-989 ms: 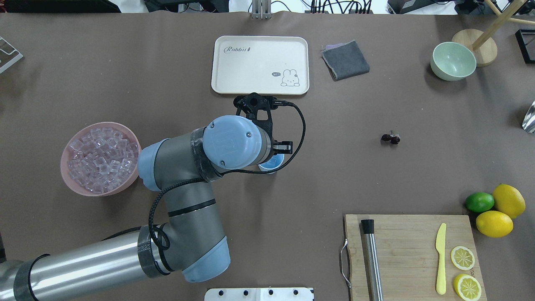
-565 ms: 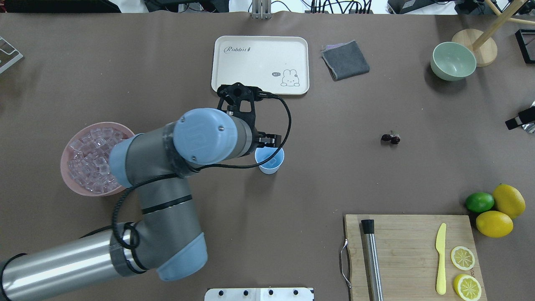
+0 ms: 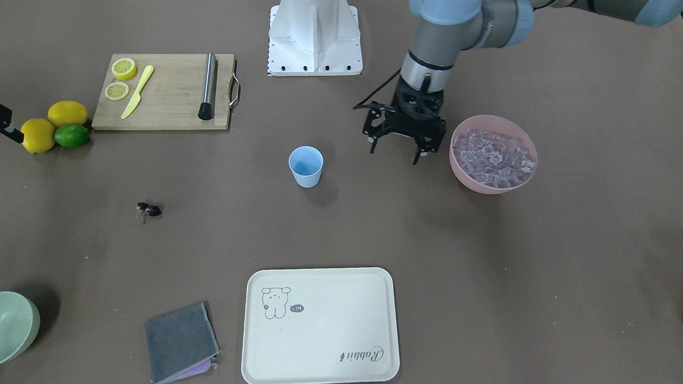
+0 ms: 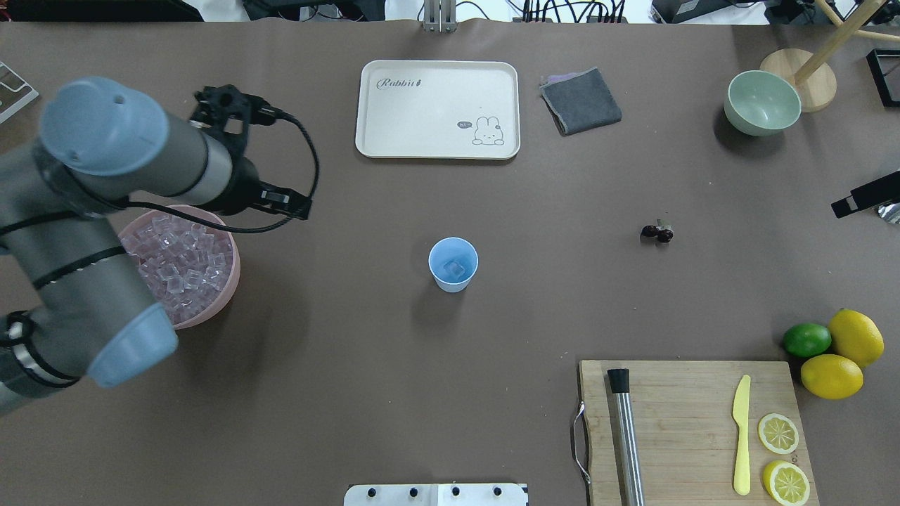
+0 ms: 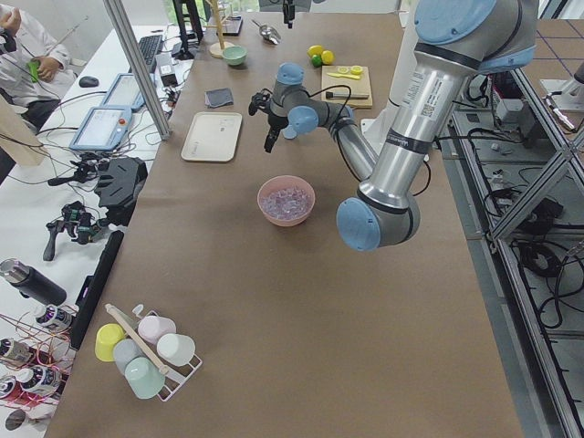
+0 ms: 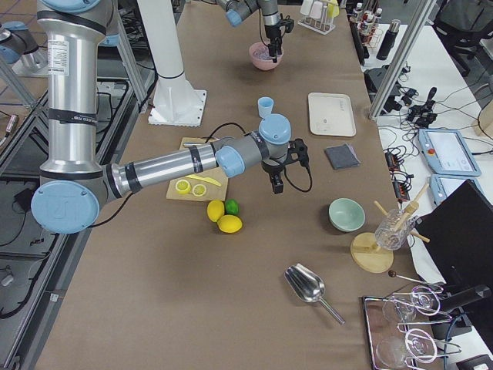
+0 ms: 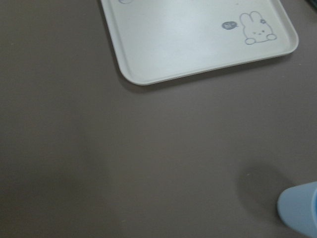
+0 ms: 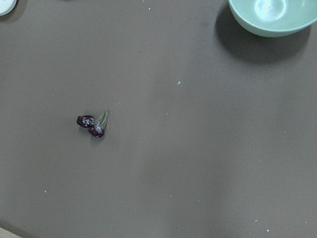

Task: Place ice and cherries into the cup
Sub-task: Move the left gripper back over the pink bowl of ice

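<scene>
The light blue cup (image 4: 453,263) stands upright mid-table with one ice cube (image 4: 455,269) inside; it also shows in the front view as cup (image 3: 306,166). More ice (image 3: 493,157) fills the pink bowl (image 3: 493,184), whose rim (image 4: 232,274) the left arm partly covers. My left gripper (image 3: 395,152) hangs open and empty between cup and bowl, close to the bowl's edge. The cherries (image 4: 657,232) lie alone on the table to the cup's right, seen below the right wrist as cherries (image 8: 91,125). Only a black part of my right gripper (image 4: 865,197) shows at the table's edge; I cannot tell its state.
A cream tray (image 4: 437,109), a grey cloth (image 4: 581,100) and a pale green bowl (image 4: 762,102) sit at the far side. A cutting board (image 4: 692,429) carries a metal rod, a yellow knife and lemon slices. Lemons and a lime (image 4: 806,339) lie beside it.
The left arm swung left from over the cup to the pink bowl, uncovering the cup with a cube in it. A part of the right gripper came in at the right edge.
</scene>
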`<action>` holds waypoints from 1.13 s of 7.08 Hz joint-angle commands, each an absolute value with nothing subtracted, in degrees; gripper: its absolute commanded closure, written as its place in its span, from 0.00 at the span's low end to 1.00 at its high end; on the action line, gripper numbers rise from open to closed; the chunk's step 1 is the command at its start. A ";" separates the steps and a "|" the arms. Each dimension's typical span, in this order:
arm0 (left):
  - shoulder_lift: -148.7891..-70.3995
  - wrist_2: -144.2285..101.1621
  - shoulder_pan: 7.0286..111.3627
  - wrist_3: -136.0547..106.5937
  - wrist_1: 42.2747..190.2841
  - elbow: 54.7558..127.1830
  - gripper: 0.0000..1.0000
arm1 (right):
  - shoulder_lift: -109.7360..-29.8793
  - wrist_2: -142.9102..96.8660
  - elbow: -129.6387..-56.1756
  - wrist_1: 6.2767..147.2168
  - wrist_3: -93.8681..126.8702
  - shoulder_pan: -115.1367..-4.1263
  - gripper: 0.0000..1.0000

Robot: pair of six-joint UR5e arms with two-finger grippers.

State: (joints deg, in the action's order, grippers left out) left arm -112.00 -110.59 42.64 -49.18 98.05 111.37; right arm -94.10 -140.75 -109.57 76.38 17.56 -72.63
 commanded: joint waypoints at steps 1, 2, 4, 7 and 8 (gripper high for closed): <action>-102.61 -118.21 49.47 -48.95 98.26 115.82 0.06 | -95.44 -140.71 -110.30 76.38 17.58 -72.51 0.00; -98.48 -114.47 49.31 -48.69 98.26 117.84 0.05 | -96.67 -140.80 -111.52 76.38 17.58 -72.51 0.00; -94.84 -110.08 45.47 -49.57 98.09 119.27 0.03 | -97.91 -141.24 -112.76 76.38 17.58 -72.34 0.00; -92.64 -105.30 38.87 -56.86 98.09 118.92 0.09 | -97.82 -141.33 -113.03 76.29 17.58 -72.07 0.00; -92.20 -105.38 38.50 -56.78 98.09 118.92 0.20 | -97.82 -141.33 -113.38 76.38 17.58 -72.07 0.00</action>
